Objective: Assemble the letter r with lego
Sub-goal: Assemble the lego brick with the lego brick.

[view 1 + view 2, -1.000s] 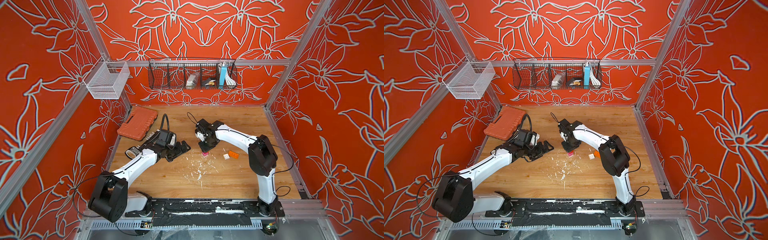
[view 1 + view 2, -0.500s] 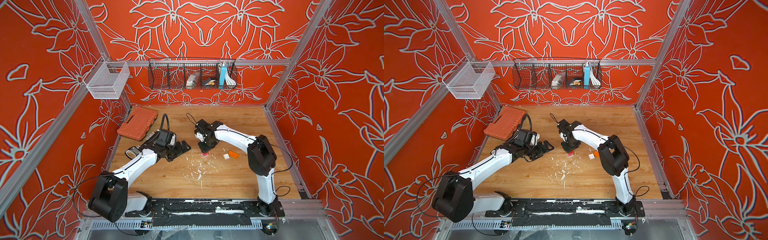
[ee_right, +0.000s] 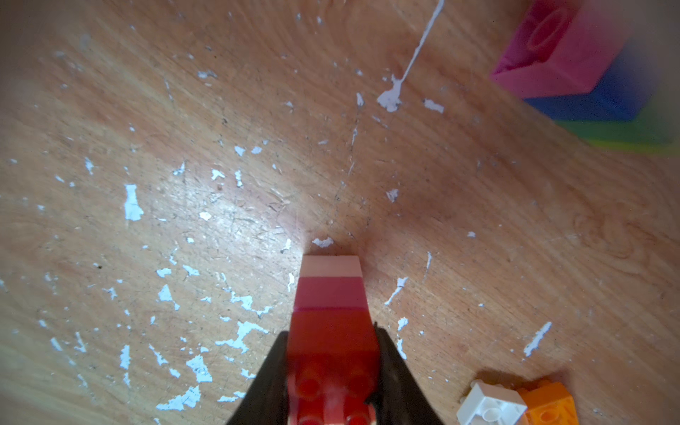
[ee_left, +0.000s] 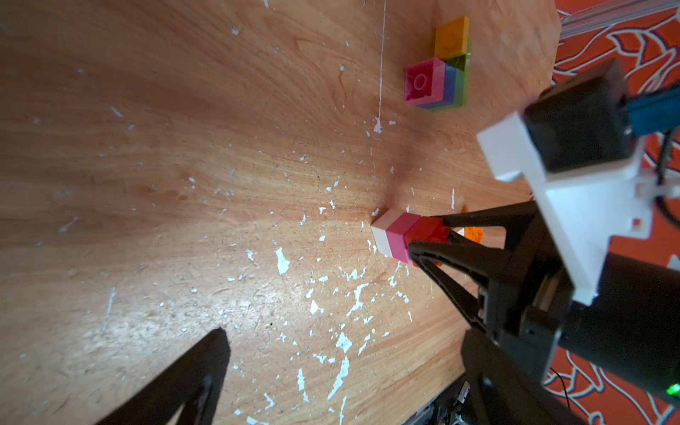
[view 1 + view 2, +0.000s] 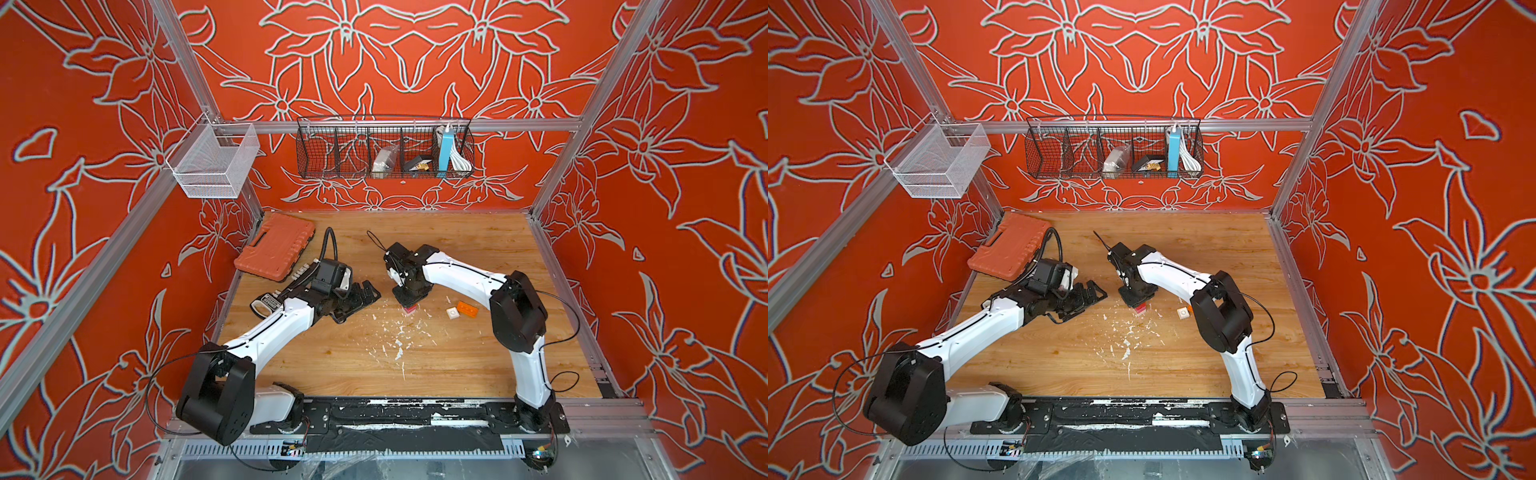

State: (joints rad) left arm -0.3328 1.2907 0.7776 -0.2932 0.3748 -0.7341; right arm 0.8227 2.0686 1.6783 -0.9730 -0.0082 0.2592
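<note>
Enclosing the wooden tabletop (image 5: pixel 478 365) on three sides, red walls printed with pale flower outlines are seen, framed by aluminium rails. A black wire basket (image 5: pixel 332 166) is hung on the back wall at 12 o'clock, and a white mesh basket (image 5: pixel 208 174) on the rail at 10 o'clock. The board is scuffed and strewn with white flecks (image 5: pixel 399 353), thickest at 6 o'clock of its middle. A ribbed orange case (image 5: pixel 276 249) is laid at 10 o'clock.

Near the middle a lego stack (image 3: pixel 331 290), white at the bottom, then pink, then red, is stood on the tabletop and gripped at its red top brick by the clenched right claw (image 3: pixel 331 331). A white brick (image 5: pixel 452 313) and an orange brick (image 5: pixel 468 308) are laid side by side at 3 o'clock of it. At 9 o'clock of the stack, apart from it, the left claw (image 5: pixel 357 297) is spread wide and empty. A second cluster (image 4: pixel 423 82), pink over blue, green and lime with a yellow brick beside, is shown in the left wrist view.
</note>
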